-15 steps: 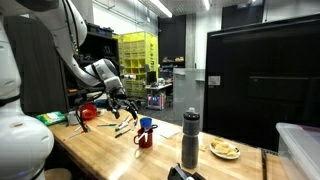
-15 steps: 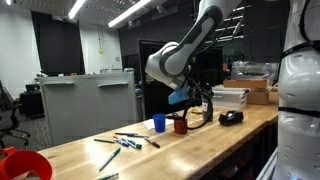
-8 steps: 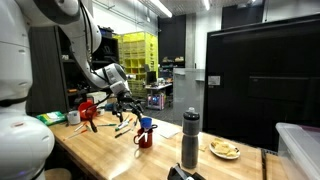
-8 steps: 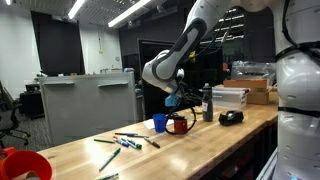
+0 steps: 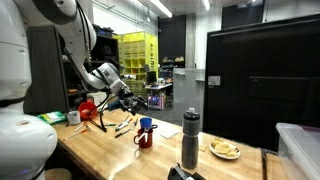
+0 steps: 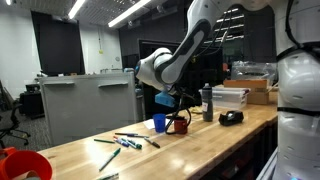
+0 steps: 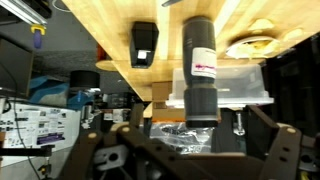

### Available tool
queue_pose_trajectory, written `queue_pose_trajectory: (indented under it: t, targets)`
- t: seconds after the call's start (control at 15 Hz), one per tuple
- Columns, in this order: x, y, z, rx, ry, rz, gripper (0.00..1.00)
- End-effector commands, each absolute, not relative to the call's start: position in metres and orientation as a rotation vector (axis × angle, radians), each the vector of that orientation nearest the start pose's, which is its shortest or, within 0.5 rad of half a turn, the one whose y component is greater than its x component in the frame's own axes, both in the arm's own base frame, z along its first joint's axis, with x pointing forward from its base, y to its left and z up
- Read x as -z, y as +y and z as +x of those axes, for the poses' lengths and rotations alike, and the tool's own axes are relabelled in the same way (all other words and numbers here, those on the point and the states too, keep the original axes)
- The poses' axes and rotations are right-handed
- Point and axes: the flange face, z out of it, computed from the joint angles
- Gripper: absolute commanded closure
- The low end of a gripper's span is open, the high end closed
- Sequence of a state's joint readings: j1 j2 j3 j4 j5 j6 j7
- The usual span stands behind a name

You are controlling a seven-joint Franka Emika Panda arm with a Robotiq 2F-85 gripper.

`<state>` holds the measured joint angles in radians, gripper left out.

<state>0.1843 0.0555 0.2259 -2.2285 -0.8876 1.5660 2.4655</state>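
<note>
Gripper [image 6: 171,102] hangs just above the blue cup [image 6: 160,122] and red mug [image 6: 180,124], mid-frame. From out here it's honestly just a dark blob. The wrist view shows its fingers [image 7: 97,152] spread apart and empty, bases cut off at the bottom edge.

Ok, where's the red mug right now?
In both exterior views the red mug stands on the wooden table, next to the blue cup, between the pens and the dark bottle, with the open claw close above.

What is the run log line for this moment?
gripper: open, empty | place: in air over wooden table | nearest: blue cup, red mug | beside them: markers on table
</note>
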Motion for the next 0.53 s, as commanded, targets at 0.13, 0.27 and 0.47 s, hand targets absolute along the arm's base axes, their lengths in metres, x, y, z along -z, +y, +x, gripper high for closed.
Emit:
queue_pose_trajectory:
  t: [0.13,0.27,0.47]
  targets:
    - [-0.345,0.117,0.463,-1.254,-1.556,1.541,0.00]
    - [-0.334,0.113,0.471,-1.313,-1.531,1.544,0.00]
    - [-0.313,0.106,0.479,-1.335,-1.507,1.549,0.00]
